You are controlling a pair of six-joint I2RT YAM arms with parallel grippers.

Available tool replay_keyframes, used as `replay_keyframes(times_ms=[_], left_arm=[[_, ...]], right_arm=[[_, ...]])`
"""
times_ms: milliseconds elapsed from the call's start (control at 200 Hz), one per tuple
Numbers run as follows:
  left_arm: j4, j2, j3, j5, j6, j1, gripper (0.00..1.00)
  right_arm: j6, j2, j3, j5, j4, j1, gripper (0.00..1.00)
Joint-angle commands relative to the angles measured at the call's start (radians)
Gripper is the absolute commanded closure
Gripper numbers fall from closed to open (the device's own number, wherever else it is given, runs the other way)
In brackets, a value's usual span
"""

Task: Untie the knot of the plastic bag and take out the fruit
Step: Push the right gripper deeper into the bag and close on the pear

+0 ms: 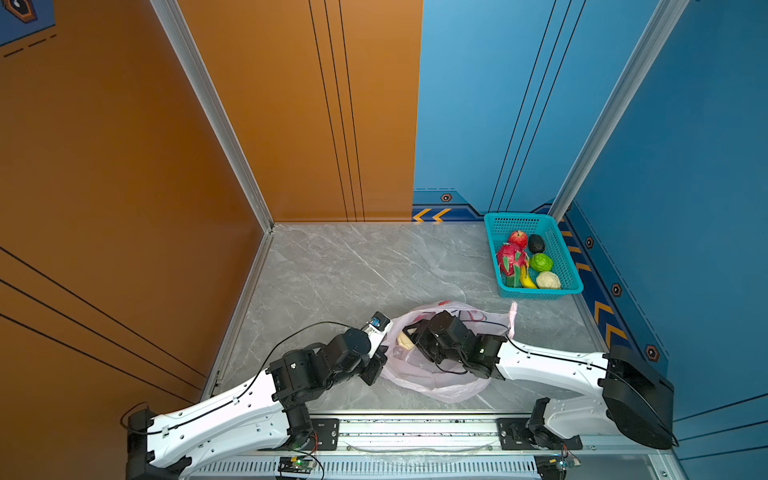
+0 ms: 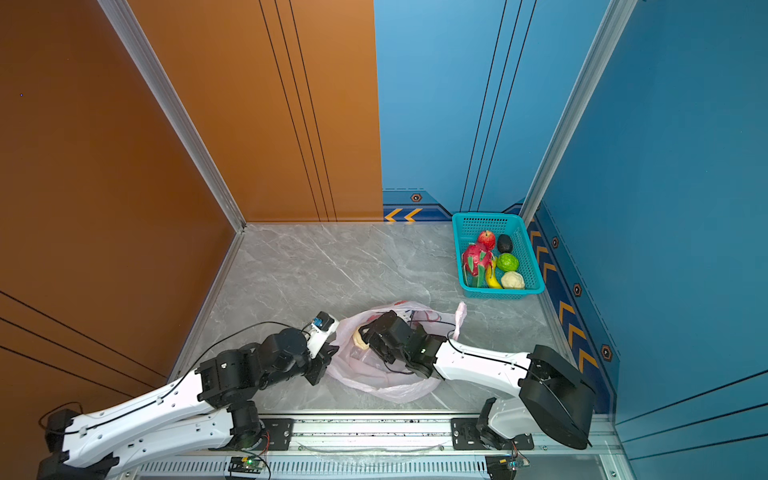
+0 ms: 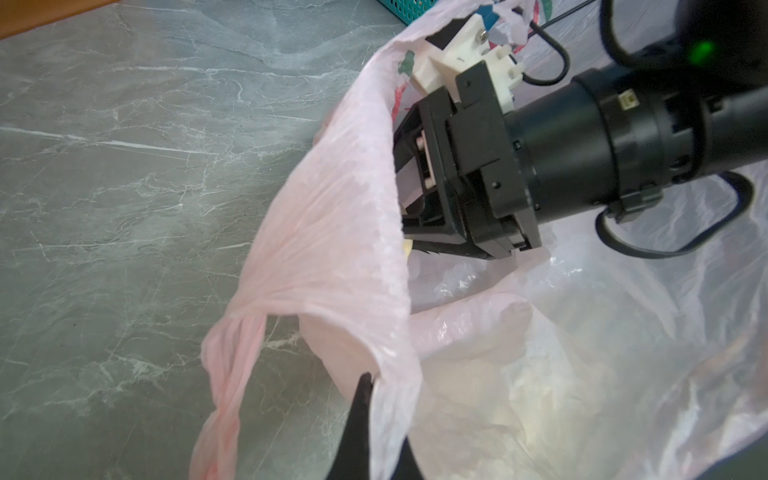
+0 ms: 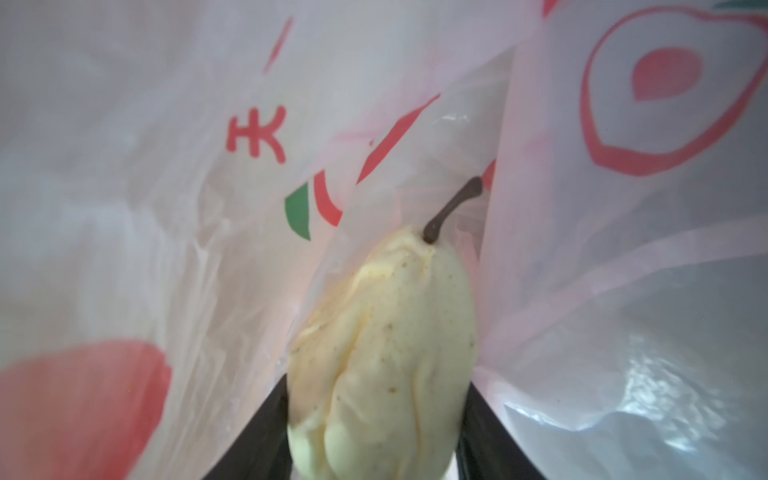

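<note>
Inside the plastic bag, right gripper clamps a pale pear; left gripper apparently pinches the rim.

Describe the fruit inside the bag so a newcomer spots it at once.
On the grey marbled table lies a translucent pale pink plastic bag. Inside it, held by the right gripper, is a pale yellow speckled pear with a brown stem; all other fruit sits in the teal perforated basket.
</note>
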Motion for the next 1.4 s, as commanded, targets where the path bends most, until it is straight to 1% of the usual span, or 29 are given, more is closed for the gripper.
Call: replay_keyframes(times_ms=[0,110,205,335,426,531,591,651,791,1021,1212,1397], left_arm=[[0.05,0.008,-0.007,0.012,0.016,-0.003,1.0],[0.06,0.024,-0.006,0.018,0.02,-0.03,1.0],[0.07,0.038,-0.016,0.007,0.016,-0.072,1.0],[0.101,0.065,-0.039,-0.022,0.003,-0.133,1.0],[0.121,0.085,-0.043,-0.043,-0.009,-0.165,1.0],[0.135,0.098,-0.045,-0.068,-0.017,-0.184,1.0],[0.145,0.099,-0.047,-0.078,-0.022,-0.185,1.0],[0.155,0.101,-0.049,-0.08,-0.024,-0.185,1.0],[0.169,0.116,-0.043,-0.087,-0.023,-0.184,1.0],[0.174,0.123,-0.033,-0.1,-0.024,-0.185,1.0],[0.174,0.124,-0.032,-0.107,-0.024,-0.185,1.0],[0.178,0.122,-0.033,-0.108,-0.02,-0.173,1.0]], right_arm=[[-0.079,-0.011,0.011,0.043,-0.127,-0.004,0.45],[-0.07,-0.012,-0.035,0.077,-0.108,-0.006,0.42],[-0.074,-0.009,-0.063,0.108,-0.085,-0.017,0.41],[-0.086,0.01,-0.077,0.114,-0.055,-0.044,0.38],[-0.094,0.014,-0.066,0.112,-0.089,-0.048,0.31],[-0.088,-0.014,-0.05,0.116,-0.169,-0.032,0.21],[-0.081,-0.03,-0.044,0.116,-0.206,-0.021,0.17],[-0.075,-0.035,-0.04,0.113,-0.225,-0.014,0.17],[-0.074,-0.039,-0.026,0.087,-0.189,-0.023,0.17],[-0.105,-0.03,0.049,0.043,-0.189,-0.046,0.22],[-0.125,0.046,0.065,-0.006,-0.109,-0.082,0.25],[-0.122,0.14,0.065,-0.019,-0.02,-0.103,0.28]])
